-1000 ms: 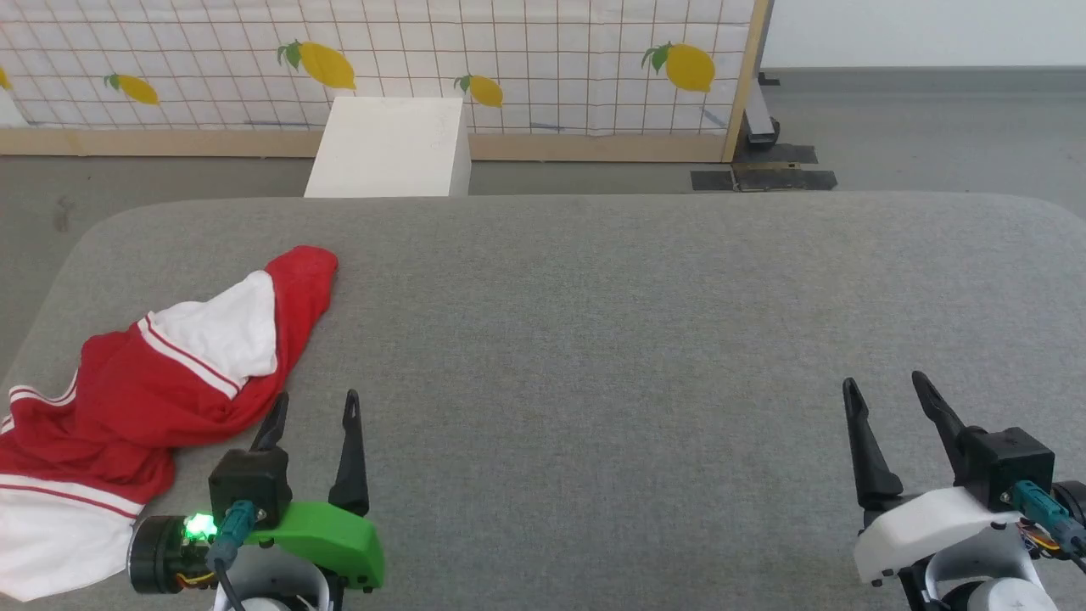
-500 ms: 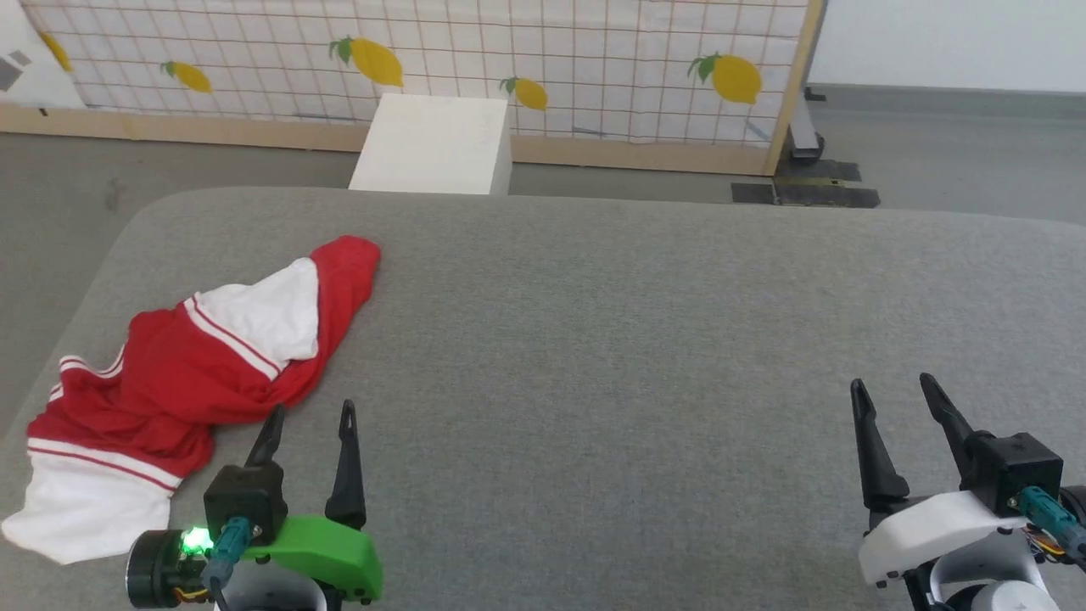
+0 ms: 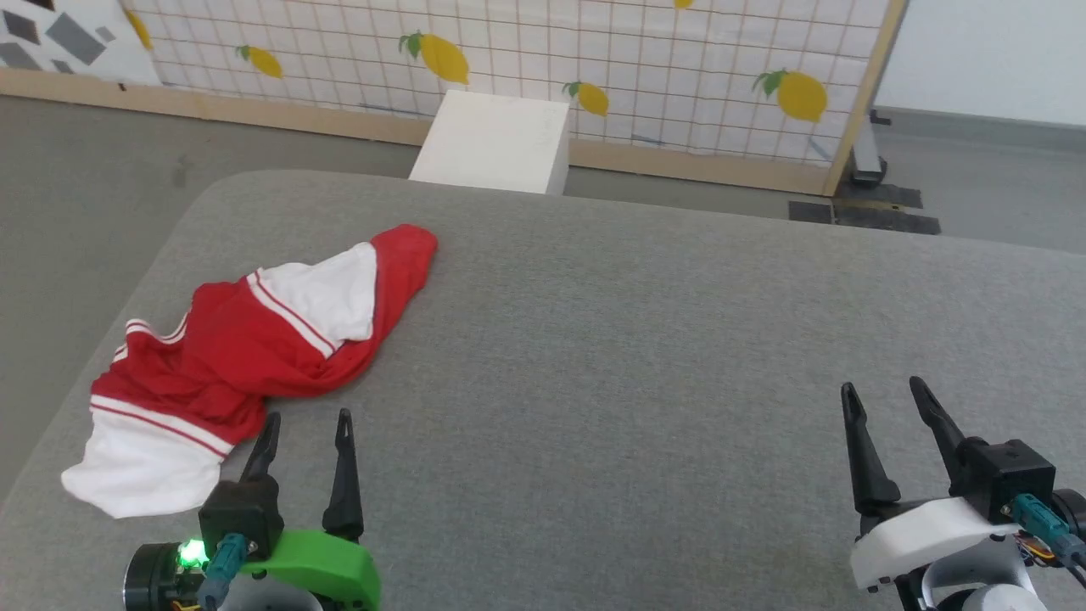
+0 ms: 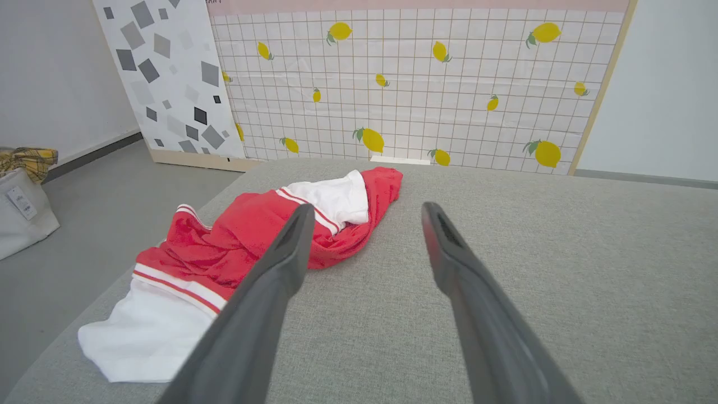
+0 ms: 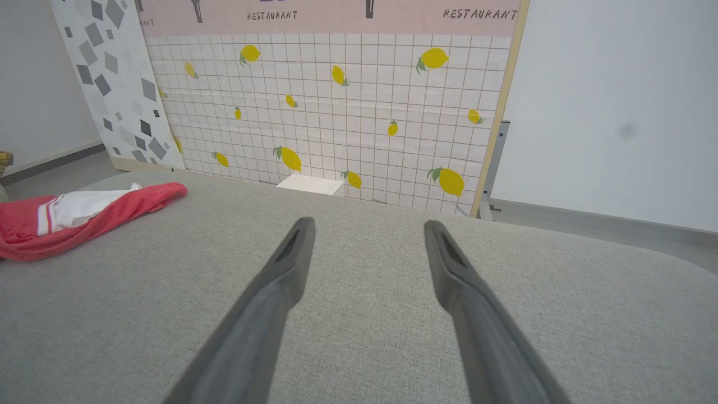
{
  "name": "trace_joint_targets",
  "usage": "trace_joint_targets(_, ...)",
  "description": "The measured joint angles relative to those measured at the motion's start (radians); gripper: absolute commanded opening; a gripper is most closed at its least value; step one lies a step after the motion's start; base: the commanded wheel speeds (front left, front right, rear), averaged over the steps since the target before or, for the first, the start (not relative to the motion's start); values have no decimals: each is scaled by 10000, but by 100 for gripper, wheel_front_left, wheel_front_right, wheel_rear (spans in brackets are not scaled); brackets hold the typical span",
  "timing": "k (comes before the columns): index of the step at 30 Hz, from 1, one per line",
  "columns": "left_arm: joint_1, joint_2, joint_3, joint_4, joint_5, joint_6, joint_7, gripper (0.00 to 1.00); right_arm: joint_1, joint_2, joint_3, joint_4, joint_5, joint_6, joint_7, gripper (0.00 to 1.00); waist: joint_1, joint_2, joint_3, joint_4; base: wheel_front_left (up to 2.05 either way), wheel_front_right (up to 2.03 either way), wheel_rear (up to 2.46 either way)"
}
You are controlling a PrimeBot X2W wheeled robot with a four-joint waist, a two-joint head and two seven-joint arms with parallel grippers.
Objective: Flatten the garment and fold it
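The garment (image 3: 246, 356) lies crumpled on the left part of the grey padded table (image 3: 636, 339), red with white sleeves and striped trim; its print is hidden in the folds. The left wrist view has the garment (image 4: 247, 241) ahead and to the left, and the right wrist view has it (image 5: 84, 216) at the far left. My left gripper (image 3: 307, 420) stands open just short of the garment's near edge, holding nothing. Far off at the lower right, my right gripper (image 3: 882, 392) is open too, over bare table.
A white box (image 3: 496, 142) stands on the floor behind the table, before a lemon-patterned screen (image 3: 594, 59). The table's left edge runs close beside the garment. A bag with plaid cloth (image 4: 22, 191) sits on the floor to the left.
The head camera has turned left, so the whole picture shifted right and the garment shows in full. Both grippers hold the same open pose; the garment has not moved on the table.
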Motion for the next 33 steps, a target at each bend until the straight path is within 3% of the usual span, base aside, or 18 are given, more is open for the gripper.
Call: trace_joint_targets(33, 547, 2, 301, -21, -113, 138, -646, 100, 5, 0, 401, 602, 263, 0, -675, 100, 0, 0, -158, 2419, 0, 0, 0)
